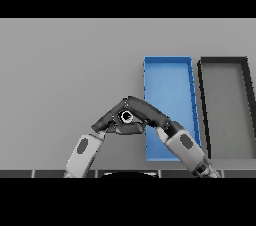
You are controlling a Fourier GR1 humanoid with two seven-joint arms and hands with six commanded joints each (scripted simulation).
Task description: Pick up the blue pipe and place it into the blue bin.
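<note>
My two hands meet just left of the blue bin [167,77], a long open tray lying on the grey table. My right hand [145,111] reaches in from the lower right, over the bin's left wall, with its fingers curled round a small pipe [126,116]. Only the pipe's pale round end shows between the fingers, and no blue is visible on it. My left hand [107,120] comes in from the lower left with relaxed fingers and lies against the right hand's fingers. The bin's visible floor holds nothing.
A dark grey bin [225,105] of similar shape stands right of the blue bin, almost touching it. The grey table [65,70] stretches to the left and the back.
</note>
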